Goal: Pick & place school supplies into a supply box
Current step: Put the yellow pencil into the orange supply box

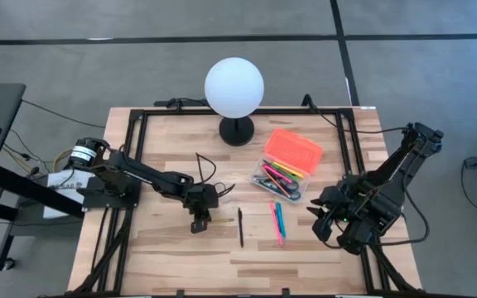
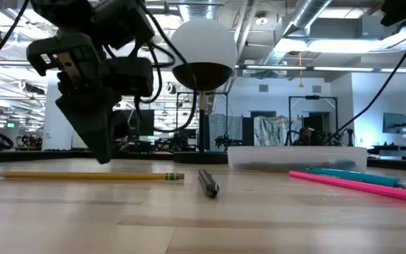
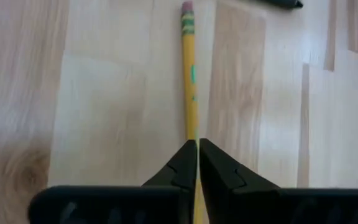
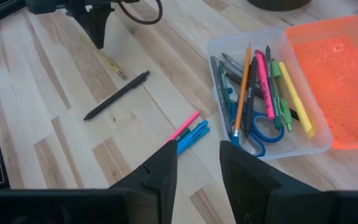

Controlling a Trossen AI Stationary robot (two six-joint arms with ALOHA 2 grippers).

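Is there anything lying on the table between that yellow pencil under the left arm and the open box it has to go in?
Yes. A black pen and a pink and a blue pen lie on the table between the yellow pencil and the box. Lifted, the pencil would pass over them.

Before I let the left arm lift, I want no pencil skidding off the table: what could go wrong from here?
The left gripper is still empty above the yellow pencil; if it grips near one end, the long free end may droop or twist out on lifting. The black pen lies close by; a swinging pencil might knock it. The supply box already looks crowded, so the pencil may rest across the rim rather than drop in.
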